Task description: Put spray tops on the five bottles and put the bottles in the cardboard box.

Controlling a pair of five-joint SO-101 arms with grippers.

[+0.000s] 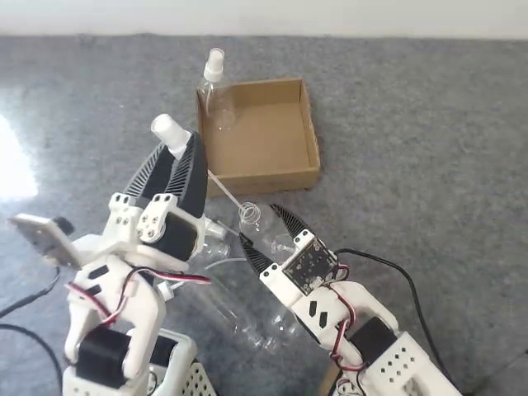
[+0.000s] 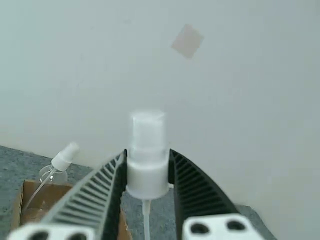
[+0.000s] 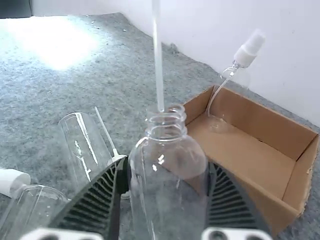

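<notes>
My left gripper (image 2: 146, 172) is shut on a white spray top (image 2: 147, 155), held raised; in the high view the spray top (image 1: 171, 132) sits at the tip of the left gripper (image 1: 177, 157). Its thin dip tube (image 1: 224, 190) slants down to the open neck of a clear bottle (image 3: 167, 165). My right gripper (image 3: 165, 185) is shut on that bottle, holding it upright; the bottle neck (image 1: 250, 216) shows just beyond the right gripper (image 1: 268, 235). The cardboard box (image 1: 309, 132) holds one capped bottle (image 1: 214, 87) leaning in its far left corner.
Several clear uncapped bottles (image 1: 247, 305) lie on the grey carpet between the two arms. One lying bottle (image 3: 82, 142) has a loose spray top (image 3: 10, 180) beside it. Cables (image 1: 404, 280) trail by the right arm.
</notes>
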